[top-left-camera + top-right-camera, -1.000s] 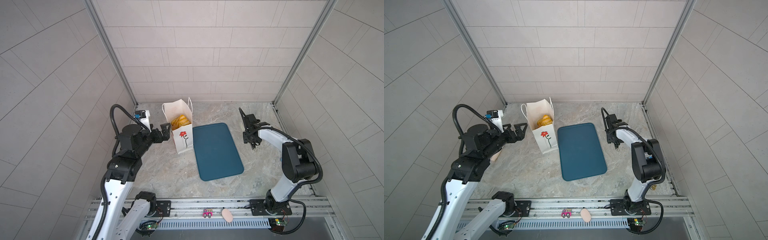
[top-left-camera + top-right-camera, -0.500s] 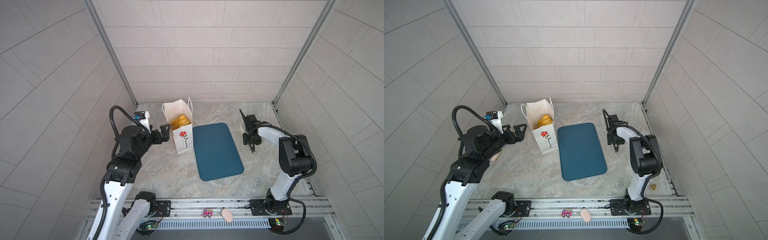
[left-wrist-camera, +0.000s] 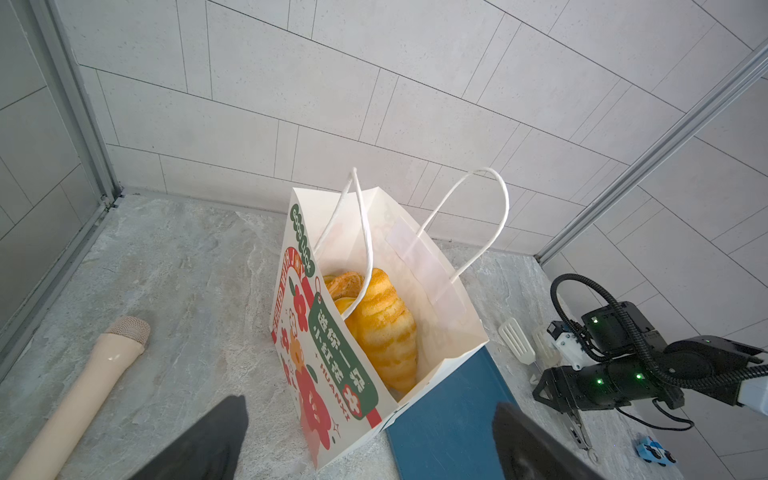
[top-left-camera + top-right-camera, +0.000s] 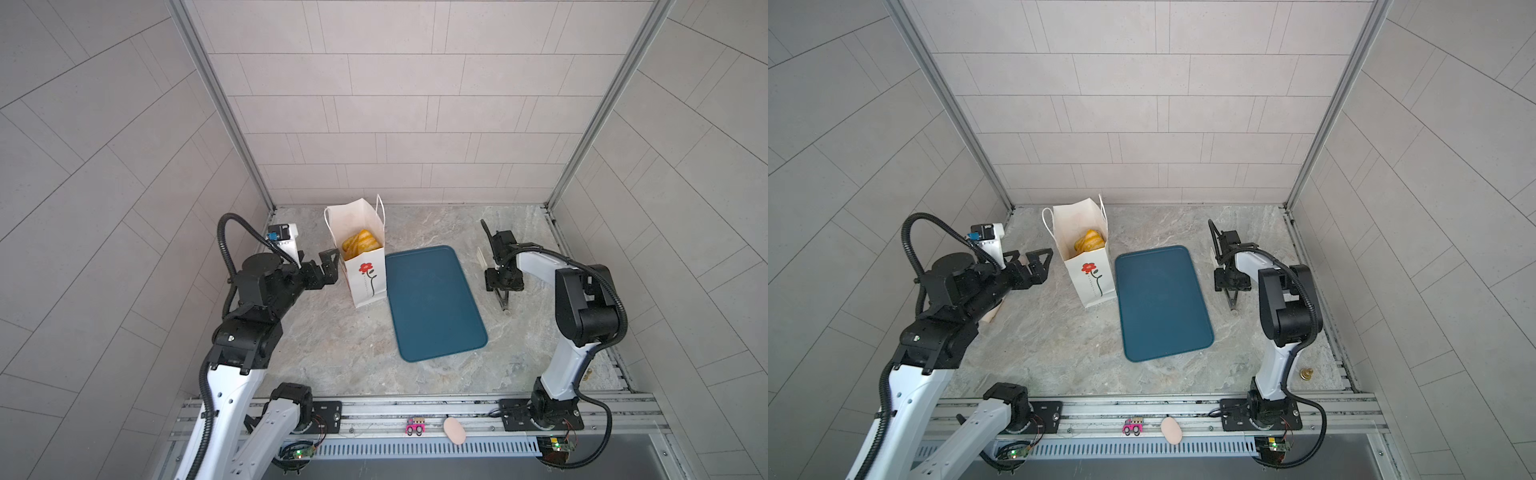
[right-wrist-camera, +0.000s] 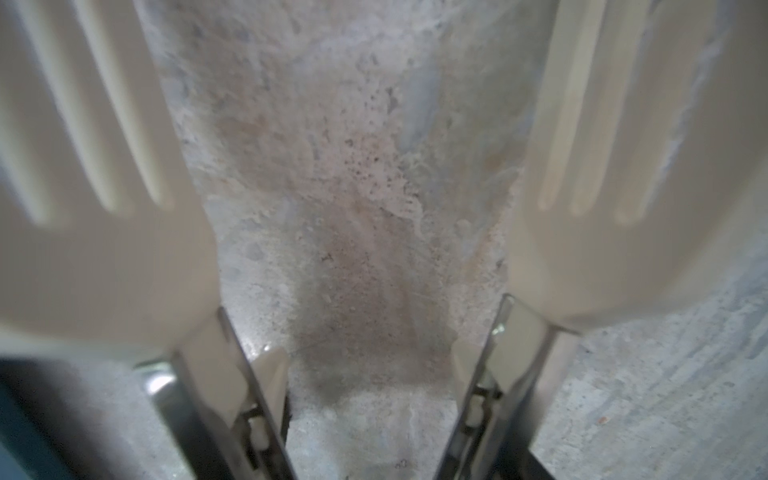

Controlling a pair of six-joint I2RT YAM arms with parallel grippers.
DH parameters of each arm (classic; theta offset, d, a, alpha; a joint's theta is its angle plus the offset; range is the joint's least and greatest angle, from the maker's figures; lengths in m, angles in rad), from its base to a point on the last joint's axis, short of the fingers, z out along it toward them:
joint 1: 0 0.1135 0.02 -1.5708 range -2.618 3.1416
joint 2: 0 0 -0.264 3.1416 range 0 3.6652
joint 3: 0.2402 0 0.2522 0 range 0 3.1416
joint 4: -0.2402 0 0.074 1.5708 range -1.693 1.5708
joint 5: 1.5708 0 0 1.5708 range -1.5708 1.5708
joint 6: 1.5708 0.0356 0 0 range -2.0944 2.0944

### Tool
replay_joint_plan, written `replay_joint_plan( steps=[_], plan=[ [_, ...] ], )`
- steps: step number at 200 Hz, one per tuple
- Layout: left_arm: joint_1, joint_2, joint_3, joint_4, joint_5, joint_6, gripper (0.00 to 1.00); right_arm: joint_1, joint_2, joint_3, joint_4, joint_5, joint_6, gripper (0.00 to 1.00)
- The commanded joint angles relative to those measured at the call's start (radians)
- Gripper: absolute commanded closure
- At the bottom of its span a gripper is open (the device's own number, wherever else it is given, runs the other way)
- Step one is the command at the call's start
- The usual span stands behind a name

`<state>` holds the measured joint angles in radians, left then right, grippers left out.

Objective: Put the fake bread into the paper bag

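Left gripper (image 4: 1040, 262): jaws set wide apart, holding nothing, positioned just beside the bag (image 4: 365, 278) on its left in both top views. Right gripper (image 4: 501, 289): well to the right of the bag, low over the tongs (image 3: 515, 340), whose arms stand spread. Whether its jaws grip the tongs cannot be told. Bag: upright, mouth open, handles raised. Bread (image 4: 361, 243): striped golden pieces inside the bag, below its rim. Tray (image 4: 434, 303): flat, just beside the bag's right side.
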<state>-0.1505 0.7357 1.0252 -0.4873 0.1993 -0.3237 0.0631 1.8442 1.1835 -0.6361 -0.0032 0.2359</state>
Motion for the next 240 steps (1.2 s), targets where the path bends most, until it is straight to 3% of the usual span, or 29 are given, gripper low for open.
replay_joint_plan(
  steps=[1, 10, 13, 18, 77, 111, 181, 240],
  plan=[
    [0.007, -0.009, -0.014, -0.007, -0.015, 0.005, 0.0, -0.005, 0.009, 0.003, -0.019, -0.005, -0.009, 0.23],
    [0.006, -0.01, -0.016, -0.008, -0.019, 0.005, 0.0, -0.005, 0.001, 0.0, -0.017, -0.006, -0.009, 0.11],
    [0.006, -0.011, -0.018, -0.008, -0.021, 0.005, 0.0, -0.005, -0.002, -0.002, -0.016, -0.006, -0.009, 0.03],
    [0.006, -0.01, -0.018, -0.01, -0.026, 0.004, 0.0, -0.005, -0.008, -0.004, -0.014, -0.007, -0.01, 0.01],
    [0.006, -0.015, -0.038, -0.02, -0.094, -0.009, 0.0, -0.005, -0.091, -0.036, 0.006, -0.002, -0.013, 0.01],
    [0.007, -0.025, -0.062, -0.022, -0.196, -0.029, 0.0, -0.006, -0.182, -0.096, 0.072, 0.016, -0.013, 0.0],
    [0.041, -0.025, -0.16, -0.046, -0.474, -0.086, 0.0, -0.005, -0.422, -0.334, 0.385, 0.106, -0.033, 0.0],
    [0.143, 0.021, -0.4, 0.061, -0.571, -0.129, 0.0, -0.005, -0.602, -0.557, 0.711, 0.288, -0.063, 0.0]
  ],
)
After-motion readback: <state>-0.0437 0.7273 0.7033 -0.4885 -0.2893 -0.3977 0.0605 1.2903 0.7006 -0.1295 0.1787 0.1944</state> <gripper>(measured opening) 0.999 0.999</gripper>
